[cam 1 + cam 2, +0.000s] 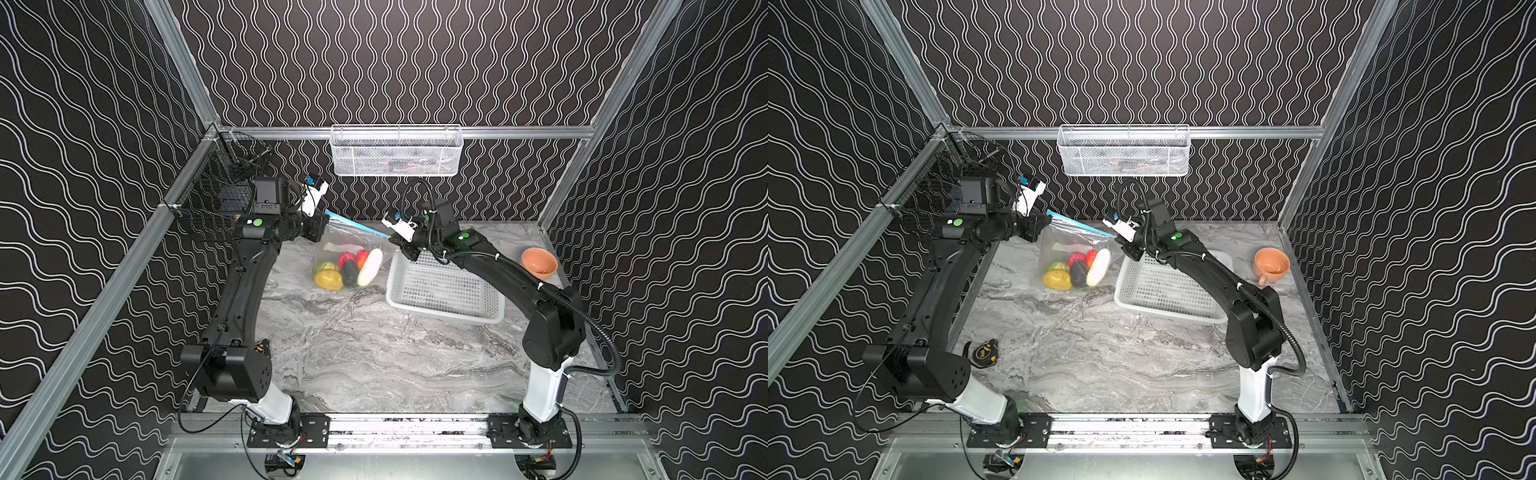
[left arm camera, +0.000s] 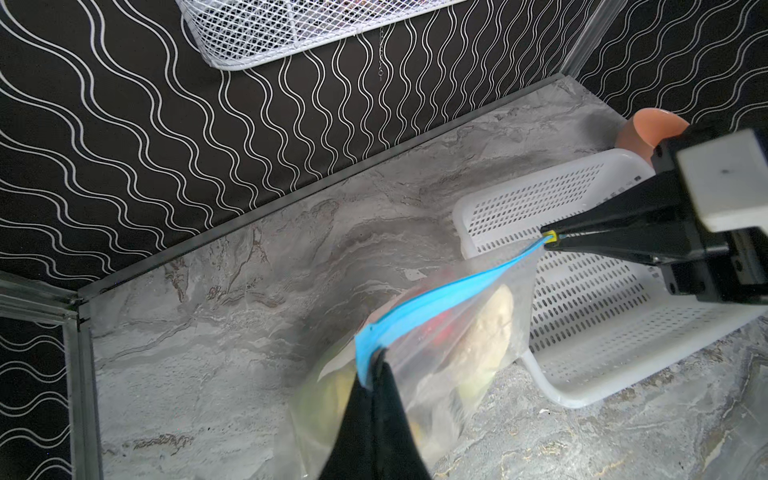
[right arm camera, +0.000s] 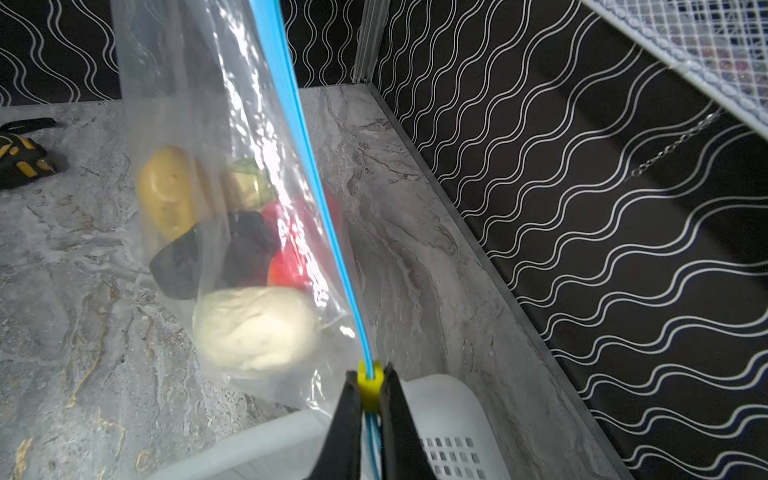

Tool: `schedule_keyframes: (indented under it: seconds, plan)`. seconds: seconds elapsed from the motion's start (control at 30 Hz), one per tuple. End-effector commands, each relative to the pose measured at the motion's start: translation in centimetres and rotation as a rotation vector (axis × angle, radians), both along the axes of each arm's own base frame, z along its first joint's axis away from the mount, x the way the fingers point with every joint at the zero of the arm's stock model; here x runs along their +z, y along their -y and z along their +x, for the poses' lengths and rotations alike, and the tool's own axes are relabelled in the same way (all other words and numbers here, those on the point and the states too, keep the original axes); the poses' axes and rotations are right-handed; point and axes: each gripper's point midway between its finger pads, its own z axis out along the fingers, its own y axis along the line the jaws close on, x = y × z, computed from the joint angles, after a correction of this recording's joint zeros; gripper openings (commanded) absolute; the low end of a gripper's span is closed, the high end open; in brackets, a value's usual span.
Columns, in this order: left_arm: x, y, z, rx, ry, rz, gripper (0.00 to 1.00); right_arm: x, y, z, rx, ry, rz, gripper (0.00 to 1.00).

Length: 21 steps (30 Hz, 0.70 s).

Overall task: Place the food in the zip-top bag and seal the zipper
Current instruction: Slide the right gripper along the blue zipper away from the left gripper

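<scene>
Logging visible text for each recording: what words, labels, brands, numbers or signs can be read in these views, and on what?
Nothing can be read.
On the black and yellow tape measure: a round mark, too small to read.
On the zip-top bag: a white label patch, no writing legible.
On the white perforated basket: only holes, no writing.

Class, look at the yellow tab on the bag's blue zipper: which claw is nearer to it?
Right. The right claw is pinching the yellow tab; the left claw grips the far end of the zipper.
</scene>
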Motion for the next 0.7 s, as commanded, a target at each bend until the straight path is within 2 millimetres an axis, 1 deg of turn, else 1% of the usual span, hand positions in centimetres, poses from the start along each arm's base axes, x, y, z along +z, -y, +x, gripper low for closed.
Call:
schedule_keyframes:
  seconds: [0.0,0.07,0.13,0.17,0.2,0.47,0.57,0.67]
  plan:
    - [2.2,-0.8,1.3,0.043,0.080,-0.011,0.00,-1.7,2.2,0.3,-0.098,-0.049,-0.083,0.02]
    - [2.2,-0.8,1.4,0.046,0.078,-0.010,0.00,-2.2,2.6,0.2,-0.112,-0.060,-0.102,0.02]
    - [2.3,-1.0,1.4,0.052,0.079,-0.007,0.00,-3.2,2.9,0.0,-0.115,-0.077,-0.121,0.02]
    - [2.4,-1.0,1.4,0.054,0.083,-0.006,0.00,-2.6,3.2,-0.2,-0.120,-0.067,-0.115,0.02]
    - [2.5,-1.1,1.4,0.057,0.084,-0.005,0.00,-2.5,3.4,-0.4,-0.122,-0.068,-0.113,0.02]
    - [3.6,-0.9,1.2,0.055,0.094,-0.017,0.00,-3.7,4.1,-0.7,-0.132,-0.095,-0.096,0.01]
    - [3.6,-0.4,1.2,0.041,0.085,-0.051,0.00,-2.7,3.5,-1.2,-0.100,-0.111,-0.059,0.00]
    - [3.7,-0.3,1.2,0.046,0.075,-0.077,0.00,-1.1,3.0,-1.5,-0.079,-0.098,-0.008,0.00]
